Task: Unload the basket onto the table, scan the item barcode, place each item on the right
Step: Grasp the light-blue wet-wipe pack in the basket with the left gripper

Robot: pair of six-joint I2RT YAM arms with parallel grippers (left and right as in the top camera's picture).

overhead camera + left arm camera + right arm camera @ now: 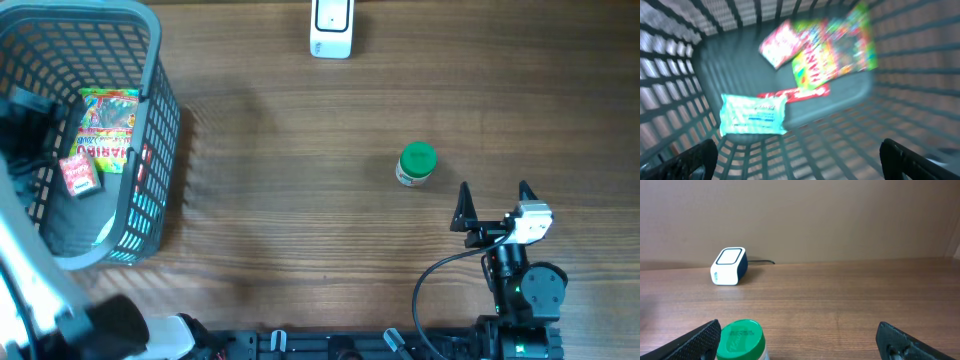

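Overhead view, 12 o'clock = far edge of bench [300, 200].

- Right tool [494, 192]: near edge, toward 4 o'clock. Jaws spread wide, nothing between them. It sits low over the wood and faces 12 o'clock.
- Jar [416, 163]: green lid, upright on the bench. It is near the right tool, at its 10 o'clock, and clear of both fingers. In the right wrist view it sits low and left of centre, just beside the left finger.
- Left tool [797, 150]: jaws wide apart, holding nothing. It is above the basket [150, 120] at 9 o'clock, looking down at the contents. Wrist view is blurred.
- Basket contents, lying flat on the floor of the basket: a pale blue packet [754, 115] nearest the tool, a red bar [795, 93] just past it, then a bright sweets bag [835, 55] with a small red pack [781, 44] at its left corner. Small print is unreadable.
- Scanner [331, 28]: white box at 12 o'clock on the far edge, well apart from the jar and the basket. Its cable [762, 261] leads off to the right.
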